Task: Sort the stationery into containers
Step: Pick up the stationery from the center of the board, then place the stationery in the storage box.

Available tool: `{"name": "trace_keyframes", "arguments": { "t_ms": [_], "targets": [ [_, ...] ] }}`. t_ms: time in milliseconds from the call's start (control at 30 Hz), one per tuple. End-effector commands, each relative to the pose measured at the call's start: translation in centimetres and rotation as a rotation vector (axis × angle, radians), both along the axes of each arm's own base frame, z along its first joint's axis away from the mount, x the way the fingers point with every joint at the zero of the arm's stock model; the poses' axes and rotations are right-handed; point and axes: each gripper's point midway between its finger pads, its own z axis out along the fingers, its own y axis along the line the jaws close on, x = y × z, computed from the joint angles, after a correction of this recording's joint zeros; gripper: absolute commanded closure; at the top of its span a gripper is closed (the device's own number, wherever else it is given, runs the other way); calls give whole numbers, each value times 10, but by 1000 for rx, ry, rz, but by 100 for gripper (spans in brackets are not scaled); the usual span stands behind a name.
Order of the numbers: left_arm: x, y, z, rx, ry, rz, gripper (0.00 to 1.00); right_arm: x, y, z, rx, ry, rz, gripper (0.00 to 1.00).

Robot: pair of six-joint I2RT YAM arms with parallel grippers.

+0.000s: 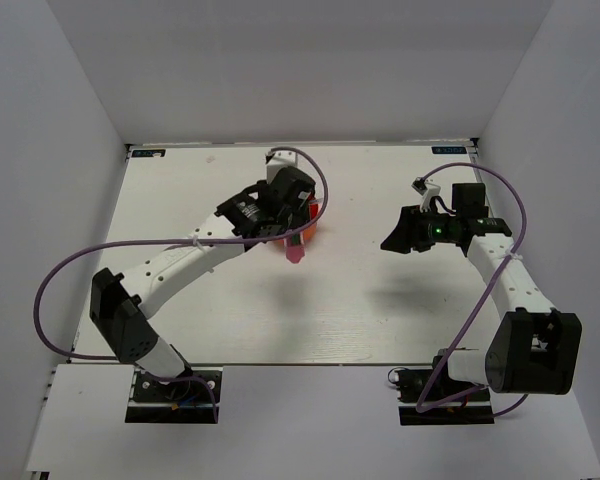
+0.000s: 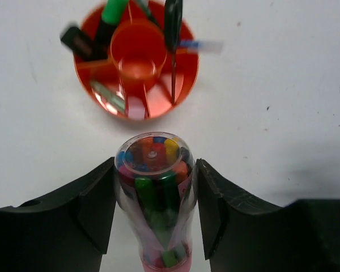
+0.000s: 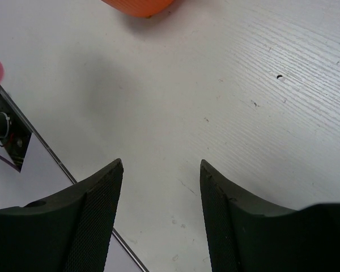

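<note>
The left claw (image 2: 155, 173) is pinching the chunky pen (image 2: 156, 192) between both fingers, holding it over the bench (image 2: 283, 113) just on the near side of the round orange organiser (image 2: 137, 56). The right claw (image 3: 161, 170) is hanging spread and empty over bare bench, well apart from the organiser. Sorting is looking nearly finished. The scissors (image 2: 173, 28), the green marker (image 2: 110, 17), the clear pen (image 2: 207, 46) and a black-capped item, probably the highlighter (image 2: 78, 41), are all sitting in the outer compartments. No loose stationery is showing on the bench. The pen appears to be the last piece, needing only to be carried over a free compartment or the central cup and let go. The tops of the marker and scissors are running out of the left wrist view. A blurred greenish object (image 2: 107, 96) in a near compartment is hard to identify. From above, the left arm (image 1: 200, 255) is covering most of the organiser.
</note>
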Motion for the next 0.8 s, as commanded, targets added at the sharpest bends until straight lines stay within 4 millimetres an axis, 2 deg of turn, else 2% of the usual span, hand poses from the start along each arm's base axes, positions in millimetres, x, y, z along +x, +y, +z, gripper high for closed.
{"name": "trace_keyframes", "arguments": {
  "t_ms": [0, 33, 67, 100, 167, 200, 233, 267, 300, 333, 467, 533, 667, 700, 767],
  "targets": [
    [28, 10, 71, 102, -238, -43, 100, 0, 2, 2, 24, -3, 11, 40],
    [37, 12, 81, 96, -279, -23, 100, 1, 2, 2, 23, -3, 8, 40],
    [42, 10, 81, 114, -287, -28, 100, 0, 2, 1, 26, 0, 9, 40],
    [52, 7, 101, 118, -356, -43, 100, 1, 2, 1, 25, -2, 7, 40],
    [64, 6, 106, 147, -398, -39, 100, 0, 2, -1, 24, 2, 11, 40],
    [73, 3, 122, 168, -464, -51, 100, 0, 2, -1, 20, 0, 10, 42],
    [79, 5, 122, 194, -480, -32, 100, 1, 2, 0, 20, -7, 14, 46],
    [83, 4, 124, 207, -498, -34, 100, 0, 2, -2, 18, -2, 15, 54],
    [92, 4, 133, 226, -558, -31, 100, -1, 2, -1, 19, -6, 16, 83],
    [97, 4, 132, 258, -574, -35, 100, 0, 1, -2, 18, -10, 15, 99],
    [116, 3, 131, 263, -661, -11, 100, 0, 1, -1, 13, -29, 19, 100],
    [125, 5, 124, 260, -668, 7, 100, 0, 0, -2, 7, -43, 21, 100],
    [135, 14, 116, 224, -673, 38, 100, 1, 1, -3, 5, -47, 23, 100],
    [140, 22, 110, 218, -669, 59, 100, 1, 1, -3, 6, -46, 23, 100],
    [143, 21, 107, 206, -669, 52, 100, 1, 0, -3, 7, -47, 21, 100]
  ]
}}
